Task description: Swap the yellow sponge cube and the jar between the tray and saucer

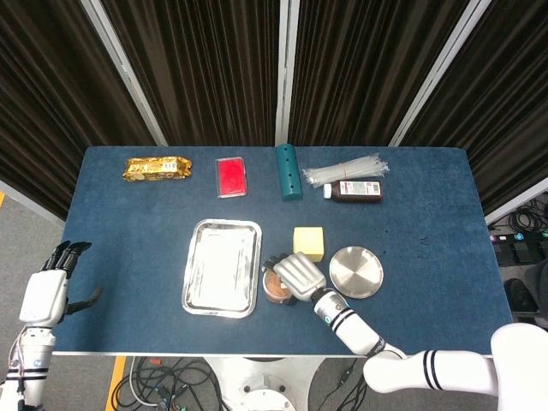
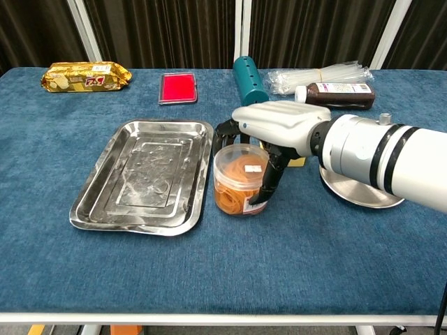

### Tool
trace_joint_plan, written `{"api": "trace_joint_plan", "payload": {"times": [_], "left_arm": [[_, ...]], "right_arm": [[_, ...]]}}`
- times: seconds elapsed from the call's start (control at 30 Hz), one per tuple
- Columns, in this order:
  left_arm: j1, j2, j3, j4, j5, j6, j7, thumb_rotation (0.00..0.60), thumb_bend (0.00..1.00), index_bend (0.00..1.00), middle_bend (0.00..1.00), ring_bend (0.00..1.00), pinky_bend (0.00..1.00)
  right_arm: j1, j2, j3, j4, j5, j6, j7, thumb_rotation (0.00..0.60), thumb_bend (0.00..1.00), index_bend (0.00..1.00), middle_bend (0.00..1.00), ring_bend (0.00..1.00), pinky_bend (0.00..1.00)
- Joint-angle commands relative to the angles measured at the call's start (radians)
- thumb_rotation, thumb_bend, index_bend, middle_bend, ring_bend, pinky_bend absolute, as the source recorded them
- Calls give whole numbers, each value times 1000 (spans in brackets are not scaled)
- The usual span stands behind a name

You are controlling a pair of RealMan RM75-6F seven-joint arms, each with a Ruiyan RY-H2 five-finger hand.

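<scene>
My right hand (image 2: 269,132) is opening around the jar (image 2: 239,180) from the side, fingers still about its sides, to let it go on the table (image 2: 293,272). The jar sits just beside the right edge of the tray (image 2: 94,202), not in it; its base rests on the cloth. I judge the cloth beside the tray is where it belongs, with room enough to set it down.

The sponge cube (image 1: 309,242) lies on the table behind my hand, between tray and saucer (image 1: 356,271), in neither. In the chest view my arm hides most of it. The saucer stands bare to my right, ready for the cube.

My left hand (image 1: 44,294) hangs off the table's left edge, fingers apart, holding nothing.

Along the far edge lie a gold snack packet (image 2: 85,75), a red pad (image 2: 177,87), a teal cylinder (image 2: 250,81), a bundle of clear straws (image 2: 321,75) and a dark bottle (image 2: 335,93), all well clear of my path. Nothing needs lifting over the tray's raised rim; I'd leave the jar here and draw my hand away.
</scene>
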Motion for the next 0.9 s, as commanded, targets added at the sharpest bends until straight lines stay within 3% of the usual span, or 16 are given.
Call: {"api": "trace_joint_plan", "payload": {"times": [0.03, 0.2, 0.53, 0.67, 0.9], "left_arm": [[2, -2, -2, 4, 0, -1, -4, 600, 187, 147, 134, 63, 225], [8, -1, -3, 8, 4, -1, -9, 600, 187, 147, 134, 63, 225], [15, 7, -7, -7, 23, 7, -9, 600, 187, 147, 134, 63, 225], [14, 6, -8, -10, 26, 0, -4, 600, 186, 147, 134, 63, 225], [9, 7, -13, -17, 24, -12, 13, 600, 187, 147, 134, 62, 225]], "right_arm": [[17, 5, -9, 1, 29, -8, -17, 600, 48, 154, 230, 172, 298], [27, 27, -15, -30, 47, 18, -28, 600, 13, 15, 95, 5, 135], [-26, 206, -9, -201, -23, 165, -26, 600, 0, 0, 68, 0, 101], [-22, 226, 4, -137, 29, 169, -29, 600, 1, 0, 67, 0, 92], [45, 192, 6, 5, 172, 34, -19, 600, 1, 0, 54, 0, 74]]}}
